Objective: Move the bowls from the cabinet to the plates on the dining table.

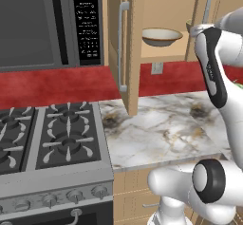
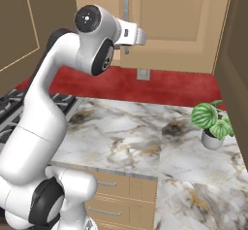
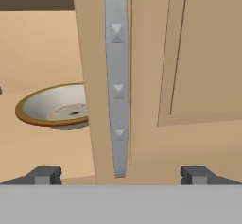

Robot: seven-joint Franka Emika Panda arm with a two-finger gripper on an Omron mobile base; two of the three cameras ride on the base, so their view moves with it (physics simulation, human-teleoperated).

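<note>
- One wide bowl [image 3: 54, 107] sits on the cabinet [image 1: 135, 53] shelf; right door's bar handle [image 3: 116, 90] blocks approach
- My gripper [image 3: 120, 176] spread, empty; I should straddle the handle squarely, then swing the door wide

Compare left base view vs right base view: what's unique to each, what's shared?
Left base view alone: the microwave, and the open cabinet with a wide bowl on its shelf, plus the edge of a second bowl beside the arm.

Right base view alone: the whole potted plant on the counter.

Both: the stove, drawer fronts, marble counter, red backsplash, wall outlet, grey door handle and the white arm.
</note>
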